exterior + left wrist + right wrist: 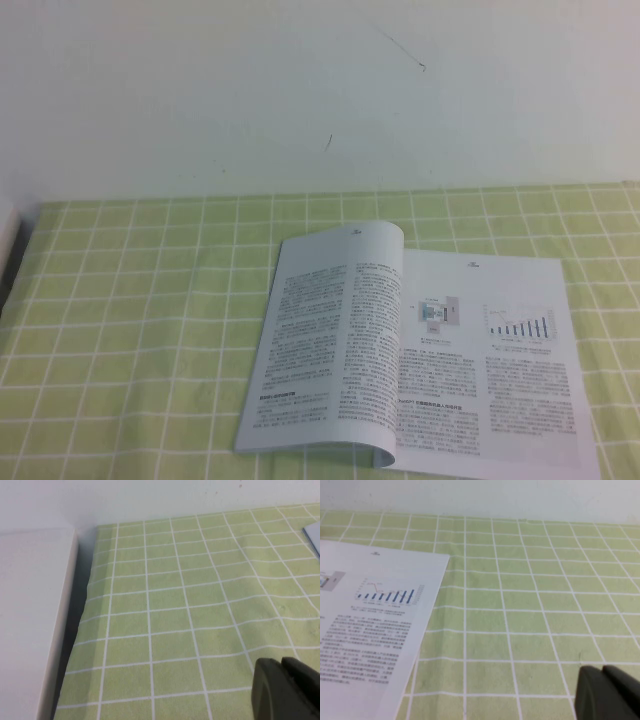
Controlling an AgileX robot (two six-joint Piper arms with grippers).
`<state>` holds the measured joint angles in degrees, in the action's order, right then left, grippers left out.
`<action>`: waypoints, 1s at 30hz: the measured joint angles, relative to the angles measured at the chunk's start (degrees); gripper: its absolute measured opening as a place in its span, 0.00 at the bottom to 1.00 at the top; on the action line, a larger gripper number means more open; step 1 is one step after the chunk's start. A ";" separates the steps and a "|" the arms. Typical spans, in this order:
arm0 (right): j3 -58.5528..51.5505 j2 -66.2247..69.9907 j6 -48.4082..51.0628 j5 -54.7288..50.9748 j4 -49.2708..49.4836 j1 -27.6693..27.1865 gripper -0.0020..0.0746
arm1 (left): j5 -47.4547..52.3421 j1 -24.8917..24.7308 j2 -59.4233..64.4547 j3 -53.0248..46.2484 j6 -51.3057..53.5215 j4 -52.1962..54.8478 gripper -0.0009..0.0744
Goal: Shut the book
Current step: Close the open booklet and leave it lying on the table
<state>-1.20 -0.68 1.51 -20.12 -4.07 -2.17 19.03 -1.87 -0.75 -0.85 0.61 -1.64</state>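
**One open book, two grippers over the cloth**

High view: We count one book [420, 360]. It lies open on the table [150, 250], toward five o'clock from the table's middle. One green checked cloth [120, 380] covers the table up to the white wall [300, 80] at twelve o'clock. The book's left-hand pages arch up off the cloth and curl over toward the spine, while its right-hand page lies flat. On that flat page we see one bar chart [520, 328] and, at nine o'clock from it, one small diagram [437, 313], with blocks of text beneath both.

Left wrist view: The left gripper [285, 687] shows as one dark shape low over bare cloth. We cannot tell whether its jaws are released or clenched. One white slab [35, 620] lies along the cloth's edge. A single corner of the book shows, well apart from this gripper.

Right wrist view: The right gripper [606, 692] shows as one dark shape over bare cloth, near the book's flat right-hand page but apart from it. Again we cannot tell whether its jaws are released or clenched. The bar chart shows on the page, and the wall runs behind the cloth.
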 joint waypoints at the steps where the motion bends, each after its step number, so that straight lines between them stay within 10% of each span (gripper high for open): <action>1: 0.00 0.00 0.00 0.00 0.00 0.00 0.02 | 0.00 0.00 0.00 0.00 0.00 0.00 0.01; 30: 0.00 0.00 0.00 0.00 0.00 0.00 0.02 | 0.00 0.00 0.00 0.00 0.05 3.68 0.01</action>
<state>-1.20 -0.68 1.51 -20.12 -4.07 -2.17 19.03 -1.87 -0.75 -0.85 0.65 2.04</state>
